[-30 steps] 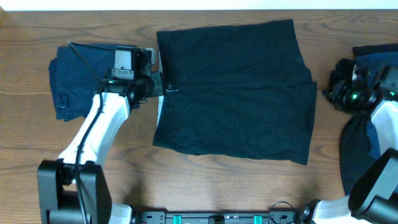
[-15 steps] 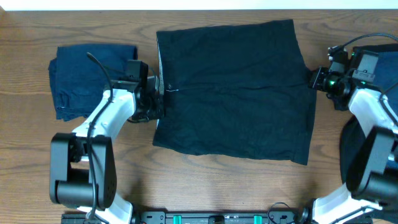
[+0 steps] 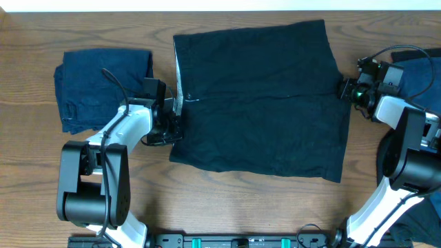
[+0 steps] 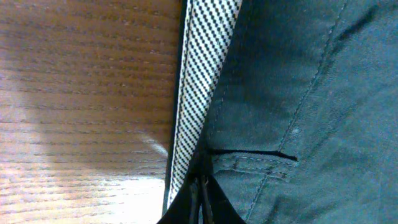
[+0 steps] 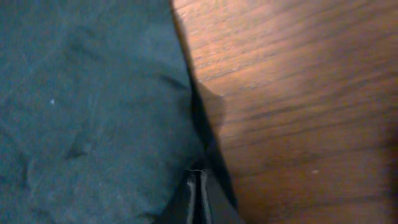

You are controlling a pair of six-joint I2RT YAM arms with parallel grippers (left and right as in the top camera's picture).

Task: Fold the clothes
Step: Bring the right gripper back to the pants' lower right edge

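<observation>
Black shorts (image 3: 262, 103) flat, left fingers (image 4: 198, 205) now pinching waistband (image 4: 205, 74), right fingers (image 5: 194, 199) moved in, pinching opposite edge.

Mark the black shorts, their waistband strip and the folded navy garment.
black shorts (image 3: 262, 103), overhead view, middle of the spread cloth.
waistband strip (image 4: 208, 56), left wrist view, on the pale checked inner band.
folded navy garment (image 3: 83, 86), overhead view, centre of the pile.

Smooth wood table (image 3: 41, 172) showed grain, slight sheen. Matt woven cloth made up black shorts (image 3: 262, 103); waistband strip (image 4: 205, 81) had fine checked weave. Navy garment (image 3: 96, 86) near left edge looked matt, soft.
</observation>
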